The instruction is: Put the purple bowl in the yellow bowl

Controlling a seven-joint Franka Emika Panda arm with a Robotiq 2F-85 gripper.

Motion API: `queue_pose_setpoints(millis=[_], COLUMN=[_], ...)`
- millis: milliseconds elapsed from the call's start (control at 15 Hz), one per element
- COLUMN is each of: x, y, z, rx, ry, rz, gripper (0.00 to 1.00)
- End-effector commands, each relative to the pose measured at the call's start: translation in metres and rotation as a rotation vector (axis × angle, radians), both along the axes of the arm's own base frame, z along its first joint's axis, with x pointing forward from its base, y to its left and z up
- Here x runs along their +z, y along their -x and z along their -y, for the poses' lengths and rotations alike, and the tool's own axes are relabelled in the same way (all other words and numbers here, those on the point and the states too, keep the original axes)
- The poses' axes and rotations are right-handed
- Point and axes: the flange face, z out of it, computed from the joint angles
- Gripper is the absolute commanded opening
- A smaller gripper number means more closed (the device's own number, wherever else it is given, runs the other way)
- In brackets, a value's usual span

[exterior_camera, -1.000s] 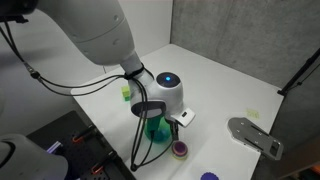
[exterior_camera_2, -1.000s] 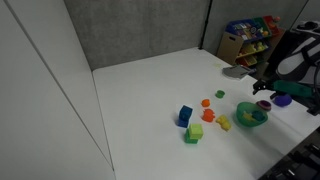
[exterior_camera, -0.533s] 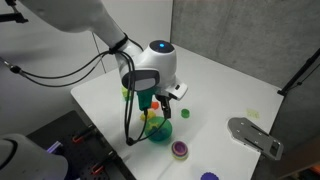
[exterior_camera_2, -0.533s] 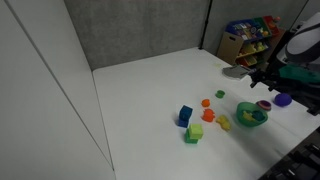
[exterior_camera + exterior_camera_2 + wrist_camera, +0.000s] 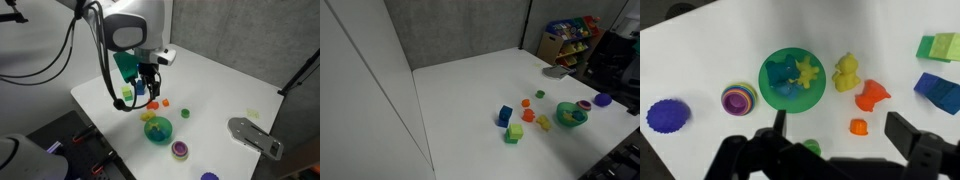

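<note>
The purple bowl (image 5: 737, 99) rests on the white table left of the green bowl. A yellow ring, the yellow bowl (image 5: 737, 92), shows nested just inside its rim, around a pinkish centre. The pair shows in both exterior views (image 5: 180, 150) (image 5: 584, 105). My gripper (image 5: 843, 140) is open and empty, high above the table, over a small orange cup. In an exterior view it (image 5: 148, 92) hangs well away from the nested bowls.
A large green bowl (image 5: 766, 62) holds small toys. A dark violet round piece (image 5: 667, 115) lies left of the bowls. A yellow toy (image 5: 846, 72), orange toy (image 5: 871, 96), orange cup (image 5: 858, 126), blue block (image 5: 938, 90) and green block (image 5: 940, 46) lie to the right.
The arm has lifted and pulled back from the spot above the green bowl and the nested bowls, toward the blocks. The bowls have not moved.
</note>
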Motion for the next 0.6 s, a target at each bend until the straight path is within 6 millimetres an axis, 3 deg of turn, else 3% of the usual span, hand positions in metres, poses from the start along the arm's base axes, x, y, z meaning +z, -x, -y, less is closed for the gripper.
queue_pose_setpoints(millis=[0, 267, 333, 400, 533], x=[0.053, 0.091, 0.095, 0.082, 0.091], y=[0.017, 0.034, 0.041, 0.031, 0.038], z=[-0.013, -0.024, -0.025, -0.023, -0.025], rx=[0.088, 0.122, 0.124, 0.107, 0.109], ry=[0.061, 0.072, 0.055, 0.059, 0.058], rz=[-0.033, -0.042, -0.054, -0.043, -0.048], gripper=[1.0, 1.0, 1.0, 1.0, 1.0])
